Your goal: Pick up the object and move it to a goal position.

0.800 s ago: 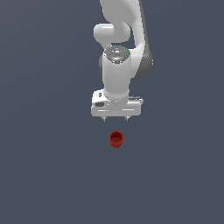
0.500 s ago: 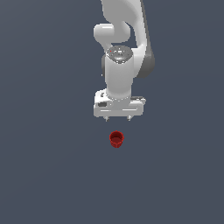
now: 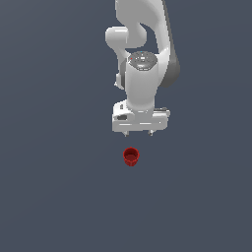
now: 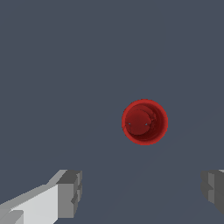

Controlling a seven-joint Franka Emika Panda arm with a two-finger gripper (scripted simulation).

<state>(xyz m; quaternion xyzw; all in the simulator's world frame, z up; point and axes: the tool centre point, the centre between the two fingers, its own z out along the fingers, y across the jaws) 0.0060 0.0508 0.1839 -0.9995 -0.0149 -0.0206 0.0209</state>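
The red cup (image 3: pixel 131 156) stands upright on the dark grey table (image 3: pixel 54 187), a little toward the exterior view's left of the claw's midline and lower in that view than the claw. It is small, clearly narrower than the white hand above it. Its mouth faces up, with a thicker rim that reads as a brighter red ring around a darker hollow. Below the rim the body narrows toward the base; the ribbing on the side is only faintly visible in the exterior view.

In the wrist view the cup (image 4: pixel 145 122) is seen straight down its mouth: a round red ring, a deep red inside, and a paler, slightly off-centre disc at the bottom with two tiny bluish-grey marks.

Further to the exterior view's right, the claw (image 3: pixel 139 132) hangs from the white arm (image 3: pixel 143 59), pointing down, above the cup and apart from it. Its two fingertips (image 4: pixel 70 193) are spread wide, released, with nothing between them. In the wrist view the cup lies clear of the gap between the fingers, touching neither.
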